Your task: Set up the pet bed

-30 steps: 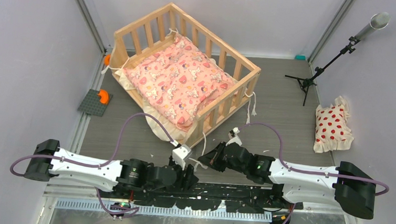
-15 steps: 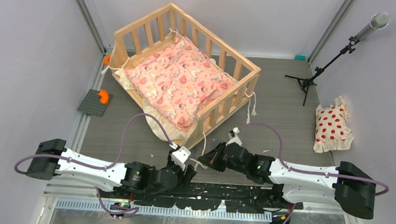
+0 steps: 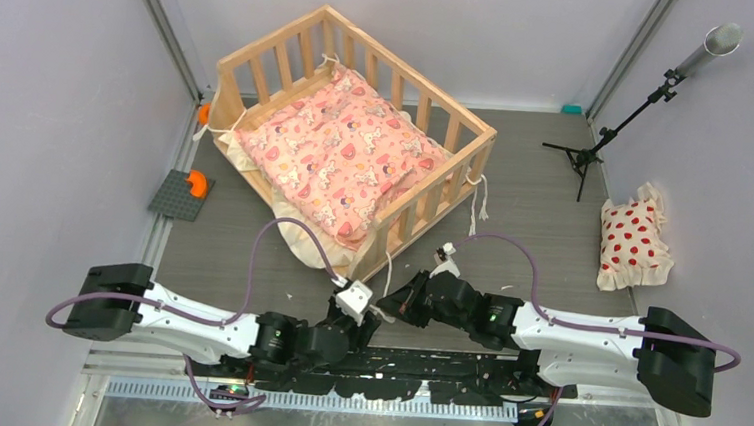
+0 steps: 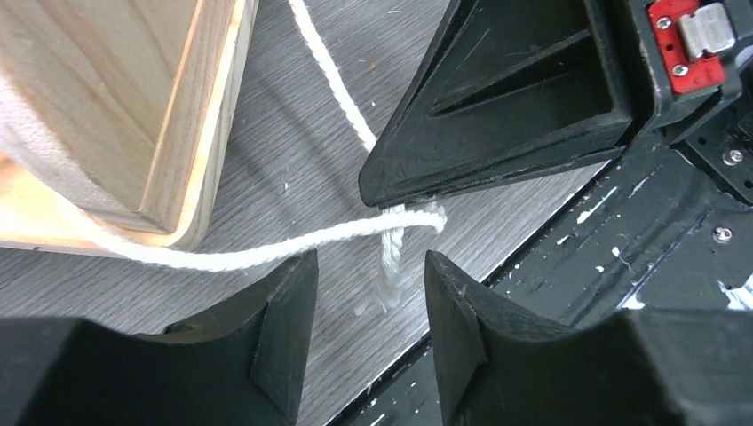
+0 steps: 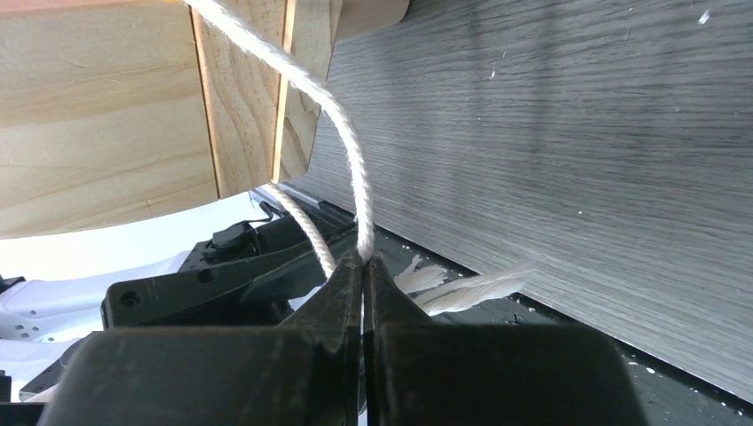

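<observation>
The pet bed (image 3: 413, 73), a light wooden slatted frame, stands at the back of the table. A pink cartoon-print cushion (image 3: 342, 160) lies inside it, with a cream cloth hanging over the near side. A white tie cord (image 5: 342, 133) runs down from the bed's near corner post (image 4: 178, 115). My right gripper (image 5: 362, 257) is shut on this cord. The frayed end of the cord (image 4: 391, 266) hangs between the fingers of my open left gripper (image 4: 371, 266), touching neither. In the top view the two grippers meet just in front of the bed's near corner (image 3: 383, 312).
A white pillow with red dots (image 3: 634, 241) lies by the right wall. A black tripod stand (image 3: 598, 148) is behind it. A grey baseplate with an orange piece (image 3: 182, 194) sits at the left wall. A black rail (image 3: 422, 367) runs along the near edge.
My left arm has slid to the right, bringing its gripper closer to the right gripper and the cord. The right arm and the bed have not moved.
</observation>
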Robot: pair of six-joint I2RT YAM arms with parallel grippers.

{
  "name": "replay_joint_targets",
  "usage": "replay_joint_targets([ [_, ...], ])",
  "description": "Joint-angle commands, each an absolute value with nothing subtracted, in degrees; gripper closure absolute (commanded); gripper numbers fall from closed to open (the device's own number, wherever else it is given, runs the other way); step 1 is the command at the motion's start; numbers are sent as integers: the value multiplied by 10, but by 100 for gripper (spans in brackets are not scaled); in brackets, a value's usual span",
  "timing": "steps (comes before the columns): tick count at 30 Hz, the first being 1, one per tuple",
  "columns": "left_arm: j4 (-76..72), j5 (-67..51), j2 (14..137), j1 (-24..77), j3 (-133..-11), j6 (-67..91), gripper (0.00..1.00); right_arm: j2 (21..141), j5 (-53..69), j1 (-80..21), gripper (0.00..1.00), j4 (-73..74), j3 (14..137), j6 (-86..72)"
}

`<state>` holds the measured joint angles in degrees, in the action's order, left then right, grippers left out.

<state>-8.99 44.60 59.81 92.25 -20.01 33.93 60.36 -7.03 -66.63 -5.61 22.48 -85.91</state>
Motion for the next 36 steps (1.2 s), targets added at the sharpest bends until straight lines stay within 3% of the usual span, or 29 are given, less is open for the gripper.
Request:
replay_joint_targets([
  [1, -145, 488, 626, 925, -210, 335, 52, 593, -71, -664, 99, -78, 220, -869],
  [16, -178, 506, 658, 925, -216, 336, 53, 591, -63, -664, 99, -79, 218, -870],
  [21, -191, 501, 669, 925, -218, 336, 67, 593, -62, -664, 99, -83, 216, -871],
  [29, -174, 496, 682, 925, -229, 351, 99, 583, -70, -665, 99, -69, 215, -870],
  [36, -141, 490, 662, 925, -232, 358, 100, 541, -111, -664, 92, 5, 230, -838],
])
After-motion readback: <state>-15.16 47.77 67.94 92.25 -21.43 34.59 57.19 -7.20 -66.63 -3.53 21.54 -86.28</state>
